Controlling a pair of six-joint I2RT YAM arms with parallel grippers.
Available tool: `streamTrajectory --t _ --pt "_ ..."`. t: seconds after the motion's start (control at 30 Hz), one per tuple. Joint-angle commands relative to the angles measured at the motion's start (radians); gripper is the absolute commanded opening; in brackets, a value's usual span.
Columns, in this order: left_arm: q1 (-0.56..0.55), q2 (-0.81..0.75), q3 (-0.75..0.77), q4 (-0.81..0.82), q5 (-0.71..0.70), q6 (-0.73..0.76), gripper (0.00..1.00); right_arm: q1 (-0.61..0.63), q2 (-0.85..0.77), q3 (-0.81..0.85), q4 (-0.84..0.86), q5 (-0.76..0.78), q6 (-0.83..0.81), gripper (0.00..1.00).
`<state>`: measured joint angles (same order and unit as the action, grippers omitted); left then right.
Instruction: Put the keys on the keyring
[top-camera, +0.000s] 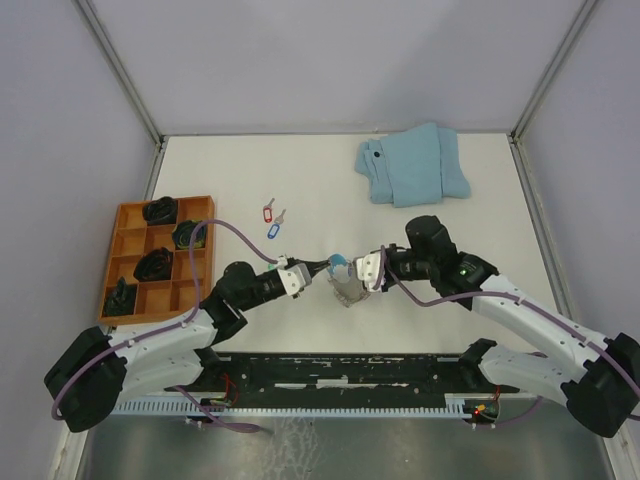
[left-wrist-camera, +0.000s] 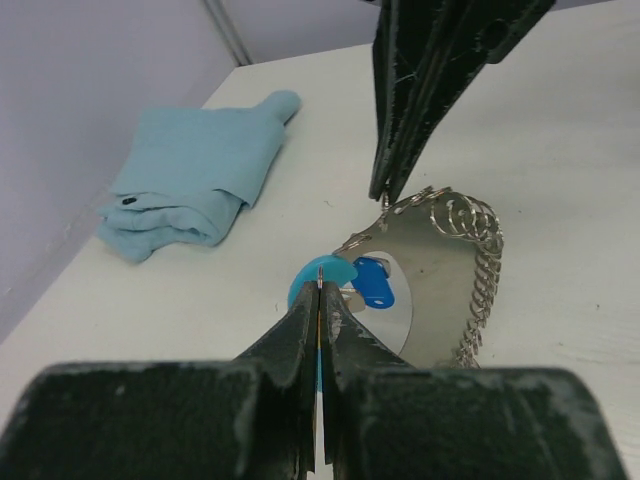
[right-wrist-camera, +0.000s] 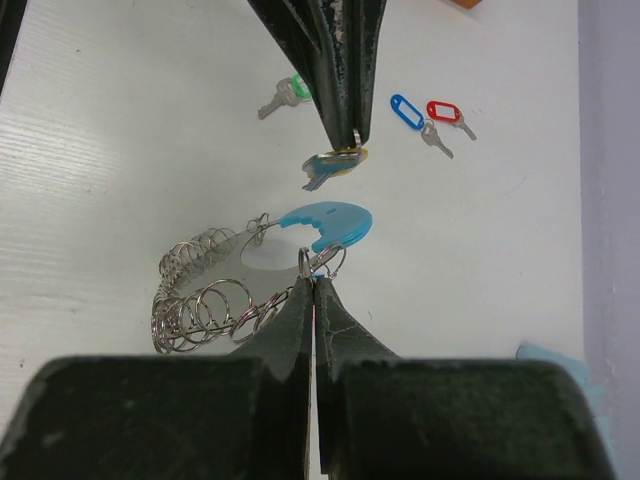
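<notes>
The keyring (top-camera: 347, 292) is a loop of grey coiled wire (right-wrist-camera: 200, 300) with a bright blue curved plastic section (right-wrist-camera: 325, 222), held just above the table's middle. My right gripper (right-wrist-camera: 313, 282) is shut on the keyring's wire, next to some small split rings. My left gripper (left-wrist-camera: 320, 288) is shut on a key with a yellow tag (right-wrist-camera: 335, 163) and holds it just beyond the blue section. A dark blue tag (left-wrist-camera: 373, 283) hangs at the ring. On the table lie a red-tagged key (top-camera: 267, 211), a blue-tagged key (top-camera: 274, 229) and a green-tagged key (right-wrist-camera: 283, 95).
An orange compartment tray (top-camera: 130, 262) with dark objects stands at the left. A folded light-blue cloth (top-camera: 412, 165) lies at the back right. Frame posts stand at the table's far corners.
</notes>
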<state>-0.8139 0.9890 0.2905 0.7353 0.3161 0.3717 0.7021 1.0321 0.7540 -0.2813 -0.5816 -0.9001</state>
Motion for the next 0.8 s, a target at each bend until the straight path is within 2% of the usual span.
streamTrajectory --t 0.0,0.3,0.77 --pt "-0.003 0.004 0.017 0.028 0.135 0.093 0.03 -0.003 0.015 0.059 0.072 -0.005 -0.031 0.01" --pt "-0.003 0.051 0.036 0.045 0.184 0.064 0.03 0.005 0.018 0.045 0.129 -0.021 0.002 0.01" --pt "-0.004 0.085 0.059 0.058 0.15 0.023 0.03 0.018 0.042 0.051 0.117 -0.051 0.023 0.01"
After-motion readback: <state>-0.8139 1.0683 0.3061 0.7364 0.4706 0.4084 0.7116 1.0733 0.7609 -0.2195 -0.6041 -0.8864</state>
